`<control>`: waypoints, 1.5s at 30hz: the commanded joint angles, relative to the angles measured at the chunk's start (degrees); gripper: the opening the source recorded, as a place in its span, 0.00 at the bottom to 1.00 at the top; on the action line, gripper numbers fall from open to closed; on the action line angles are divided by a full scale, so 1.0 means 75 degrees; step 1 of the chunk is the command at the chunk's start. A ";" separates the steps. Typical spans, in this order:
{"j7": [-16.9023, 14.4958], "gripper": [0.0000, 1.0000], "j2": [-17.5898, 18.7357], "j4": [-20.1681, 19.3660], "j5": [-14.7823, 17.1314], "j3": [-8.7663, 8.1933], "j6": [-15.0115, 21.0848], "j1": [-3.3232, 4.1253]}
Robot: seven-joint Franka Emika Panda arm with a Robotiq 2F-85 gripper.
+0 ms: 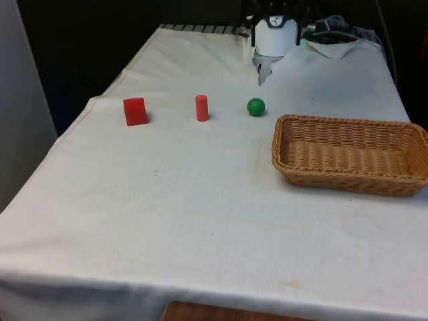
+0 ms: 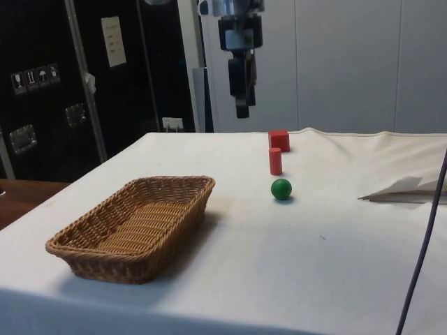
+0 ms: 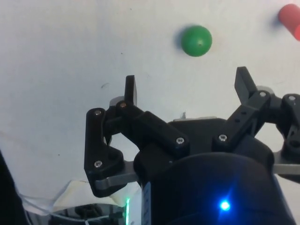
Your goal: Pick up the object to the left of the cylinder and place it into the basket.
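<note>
- Since the task wants what's left of the red cylinder [image 1: 201, 108], target = red cube [image 1: 135, 111], sitting on the cloth on the cylinder's far side from the green ball [image 1: 255, 106], near but apart.
- Cube prob. light, rigid, flat-sided; not fragile. Best hold: two opposite faces, mid-height, from above.
- Ball just beside cylinder, other side; basket [image 1: 409, 180] beyond the ball, well apart from cylinder.
- Gripper [image 3: 187, 86] wide open, empty, high above the cloth on the ball's side of the cylinder.

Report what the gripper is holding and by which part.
Nothing. The gripper is open and empty, hanging above the table, apart from the green ball and red cube.
</note>
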 commanded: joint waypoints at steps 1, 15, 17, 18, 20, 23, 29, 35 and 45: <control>0.0130 1.00 0.0023 -0.0099 -0.0191 0.0031 0.0176 -0.0046; 0.0214 1.00 0.0260 -0.0634 -0.0542 -0.0015 0.0978 -0.0084; 0.0183 1.00 0.0328 -0.0680 -0.0550 -0.0023 0.1123 -0.0092; 0.0122 1.00 0.0321 -0.0649 -0.0420 -0.0031 0.1001 -0.0053; 0.0130 1.00 0.0435 -0.0749 -0.0558 -0.0046 0.1337 -0.0099; 0.0076 1.00 0.0542 -0.0825 -0.0565 -0.0076 0.1551 -0.0099; 0.0023 1.00 0.0649 -0.1169 -0.0573 -0.0099 0.2078 -0.0107; -0.0053 1.00 0.0733 -0.1520 -0.0581 -0.0138 0.2613 -0.0130; -0.0321 1.00 0.1077 -0.1887 -0.0558 -0.0306 0.3453 -0.0122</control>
